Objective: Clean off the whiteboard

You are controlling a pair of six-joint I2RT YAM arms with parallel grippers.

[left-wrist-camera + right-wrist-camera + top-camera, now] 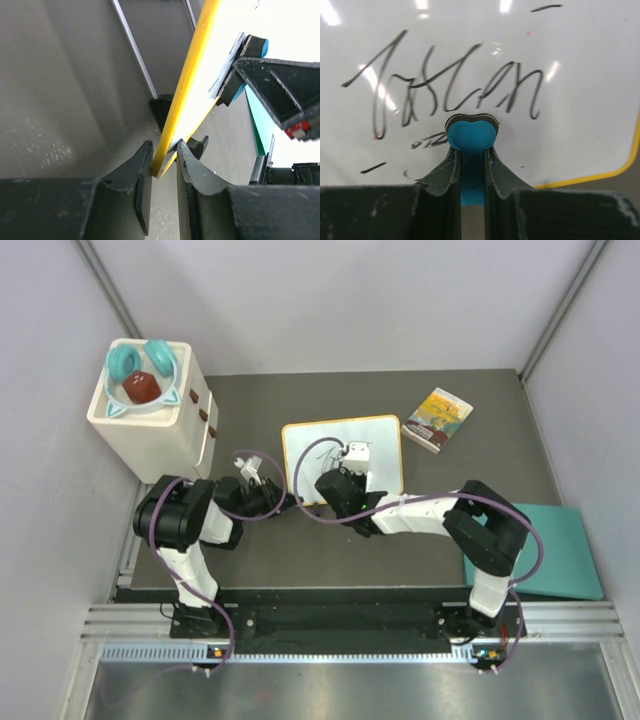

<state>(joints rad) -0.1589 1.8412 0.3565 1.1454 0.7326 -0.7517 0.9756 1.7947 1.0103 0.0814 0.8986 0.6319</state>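
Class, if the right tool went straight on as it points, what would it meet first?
The whiteboard, just below the scribbles; the blue eraser in the right tool leads, perhaps touching now.

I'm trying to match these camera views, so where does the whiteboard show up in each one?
Top external: the whiteboard sits at picture centre.
Left wrist: its yellow frame, clamped in the left pincer.
Right wrist: its scribbled face fills the view behind the eraser.
Shared landmark: that yellow frame.

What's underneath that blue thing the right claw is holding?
The whiteboard, with black scribbles just beyond it. Whether any ink lies directly beneath the blue eraser is hidden by the eraser itself.
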